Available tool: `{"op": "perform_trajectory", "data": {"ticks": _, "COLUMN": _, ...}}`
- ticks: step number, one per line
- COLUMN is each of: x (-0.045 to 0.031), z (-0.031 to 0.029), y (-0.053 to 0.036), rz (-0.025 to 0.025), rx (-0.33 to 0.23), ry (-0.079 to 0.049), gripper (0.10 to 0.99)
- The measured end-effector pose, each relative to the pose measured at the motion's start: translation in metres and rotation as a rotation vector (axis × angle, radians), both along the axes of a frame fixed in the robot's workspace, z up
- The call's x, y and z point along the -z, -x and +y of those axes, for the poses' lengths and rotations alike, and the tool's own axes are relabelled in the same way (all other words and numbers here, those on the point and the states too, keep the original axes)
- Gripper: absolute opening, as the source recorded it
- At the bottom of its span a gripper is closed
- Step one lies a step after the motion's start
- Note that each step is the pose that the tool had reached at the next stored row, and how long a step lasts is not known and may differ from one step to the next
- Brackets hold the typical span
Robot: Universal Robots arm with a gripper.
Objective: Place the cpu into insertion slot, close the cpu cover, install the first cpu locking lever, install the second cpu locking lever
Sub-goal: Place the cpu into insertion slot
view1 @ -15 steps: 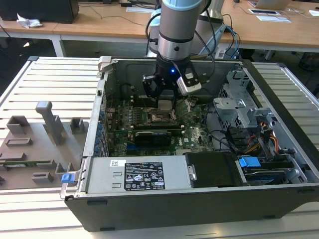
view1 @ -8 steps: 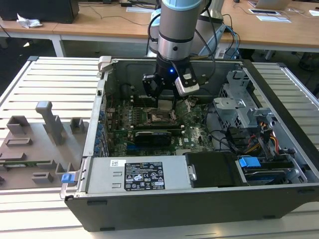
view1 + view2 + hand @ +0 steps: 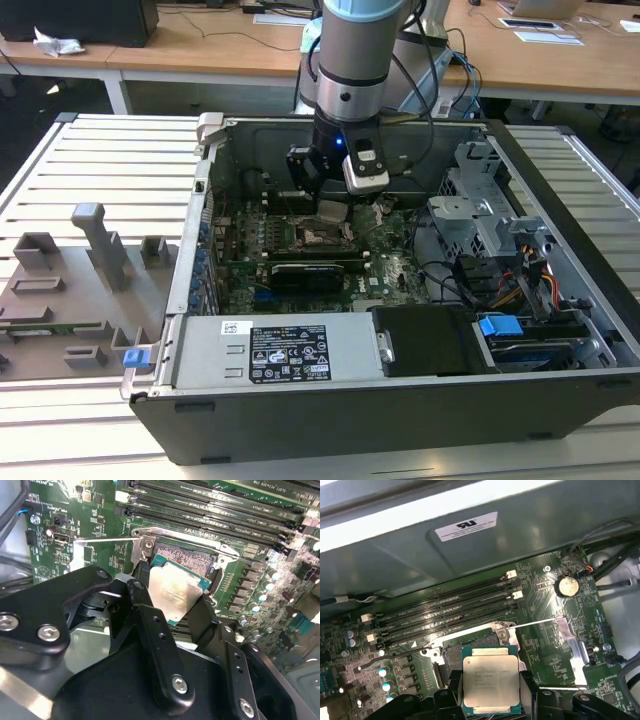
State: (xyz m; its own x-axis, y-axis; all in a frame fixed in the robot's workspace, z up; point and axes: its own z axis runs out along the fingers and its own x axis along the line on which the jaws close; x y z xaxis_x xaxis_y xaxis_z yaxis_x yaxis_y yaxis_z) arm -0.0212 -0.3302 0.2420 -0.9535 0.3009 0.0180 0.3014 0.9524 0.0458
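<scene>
My gripper [image 3: 490, 696] is shut on the cpu [image 3: 490, 680], a small square chip with a dull silver top and green edge, with one black finger on each of two opposite sides. The cpu hangs slightly tilted just above and partly over the insertion slot [image 3: 470, 651], a dark square socket with a contact grid [image 3: 187, 560] and a silver rim. In the exterior view the gripper [image 3: 330, 205] is low inside the open computer case, over the slot [image 3: 322, 238]. A thin silver lever rod [image 3: 540, 623] sticks out sideways from the socket frame. I cannot tell the cpu cover apart from the frame.
Long black memory slots [image 3: 445, 607] run beside the socket, with a coin battery [image 3: 566, 585] nearby. The case holds a power supply [image 3: 280, 352], a drive cage [image 3: 480, 215] and loose cables [image 3: 520, 275]. A grey fixture tray [image 3: 70, 290] lies at the exterior view's left.
</scene>
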Motion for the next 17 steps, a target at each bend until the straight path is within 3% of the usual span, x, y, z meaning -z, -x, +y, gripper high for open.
{"op": "perform_trajectory", "data": {"ticks": 11, "x": 0.0001, "z": 0.0, "y": 0.0, "rz": 0.0, "rx": 0.141, "ry": 0.0, "gripper": 0.541}}
{"op": "perform_trajectory", "data": {"ticks": 17, "x": 0.0, "z": 0.0, "y": 0.0, "rz": 0.0, "rx": 0.245, "ry": 0.0, "gripper": 0.541}}
